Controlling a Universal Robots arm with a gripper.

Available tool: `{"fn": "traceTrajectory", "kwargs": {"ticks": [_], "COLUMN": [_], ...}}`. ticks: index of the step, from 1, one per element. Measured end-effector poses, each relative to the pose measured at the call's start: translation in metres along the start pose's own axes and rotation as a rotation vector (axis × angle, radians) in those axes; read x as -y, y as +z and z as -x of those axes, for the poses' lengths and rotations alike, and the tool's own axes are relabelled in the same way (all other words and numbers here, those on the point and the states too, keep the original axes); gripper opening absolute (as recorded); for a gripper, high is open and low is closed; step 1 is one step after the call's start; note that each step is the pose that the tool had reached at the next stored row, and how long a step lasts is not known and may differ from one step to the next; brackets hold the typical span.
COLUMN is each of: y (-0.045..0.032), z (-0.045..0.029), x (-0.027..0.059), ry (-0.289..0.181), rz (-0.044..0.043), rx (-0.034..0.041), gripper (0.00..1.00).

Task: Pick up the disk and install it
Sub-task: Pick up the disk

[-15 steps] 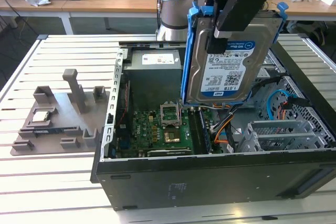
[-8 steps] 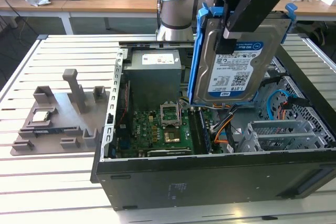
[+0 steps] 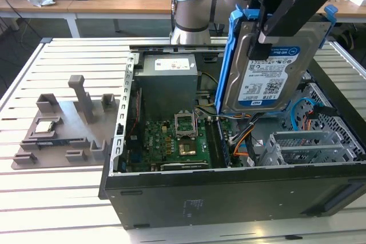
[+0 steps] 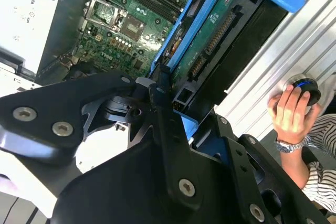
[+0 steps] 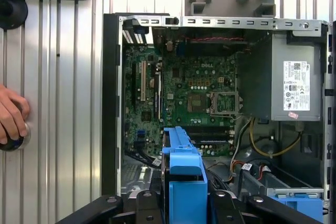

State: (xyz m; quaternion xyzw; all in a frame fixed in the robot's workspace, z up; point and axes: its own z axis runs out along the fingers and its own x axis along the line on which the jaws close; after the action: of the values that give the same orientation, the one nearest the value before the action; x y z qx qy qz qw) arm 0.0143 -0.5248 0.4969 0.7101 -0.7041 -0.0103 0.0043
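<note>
Grey fixture plate [image 3: 63,127] sits out of play at the exterior view's left; toward the right, my gripper [image 3: 269,30] is clamped on the disk [image 3: 266,75], which hangs upright and tilted above the open computer case [image 3: 229,190]. I worry that its blue bracket could snag the loose cables [image 3: 240,138] beneath, or twist in my grip and jam at the bay. A hand [image 4: 289,111] rests near the case.
</note>
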Motion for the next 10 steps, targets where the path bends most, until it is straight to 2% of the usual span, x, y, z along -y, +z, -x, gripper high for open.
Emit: {"fn": "traceTrajectory", "kwargs": {"ticks": [6,10], "y": [0.0006,0.0009], "z": [-0.0001,-0.0001], "x": [0.0091,0.012], "ry": [0.0,0.0], "rz": [0.0,0.0], "rx": [0.0,0.0], "gripper": [0.36,0.36]}}
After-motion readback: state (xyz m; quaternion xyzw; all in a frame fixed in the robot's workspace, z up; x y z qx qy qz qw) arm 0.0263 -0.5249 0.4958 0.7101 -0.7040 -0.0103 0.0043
